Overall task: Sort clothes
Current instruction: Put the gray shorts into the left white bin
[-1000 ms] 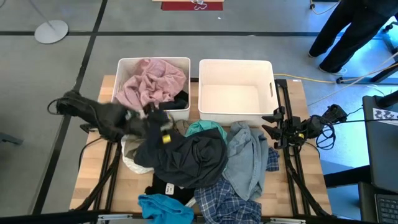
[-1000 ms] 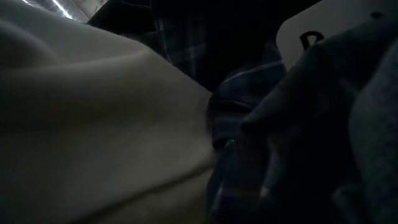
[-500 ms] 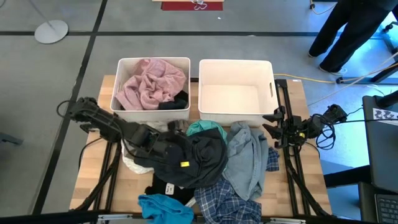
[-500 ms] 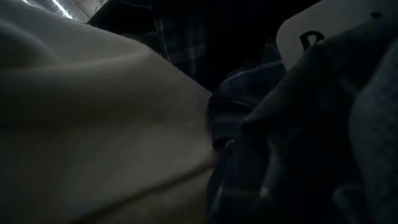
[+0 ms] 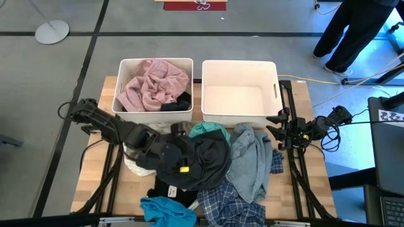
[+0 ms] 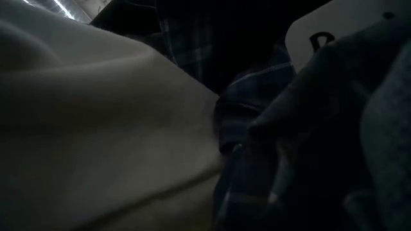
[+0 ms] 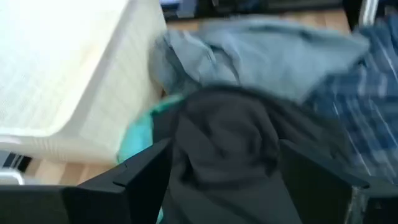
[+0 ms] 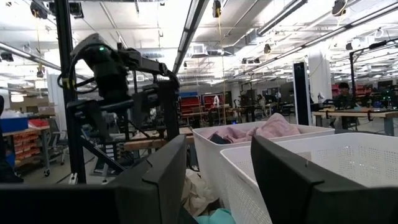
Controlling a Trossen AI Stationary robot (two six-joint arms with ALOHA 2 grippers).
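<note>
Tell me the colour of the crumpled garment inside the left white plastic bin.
Pink garment, clearest in the high view.

Wooden table (image 5: 95, 183) carries two white bins (image 5: 240, 94) ahead of the left gripper (image 5: 180, 165) and a clothes pile (image 5: 208, 170) beneath it.

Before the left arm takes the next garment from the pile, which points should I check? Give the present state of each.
1. Left tool over the pile: ok, it sits above the dark garment.
2. Left tool open: ok, the dark garment shows between its spread fingers.
3. Garment gripped: not ok, nothing held yet.
4. Right bin free to receive: ok, nothing inside.
5. Left bin: ok, holds the pink garment.
6. Right tool clear of the pile: ok, parked at the table's right edge, open.
</note>
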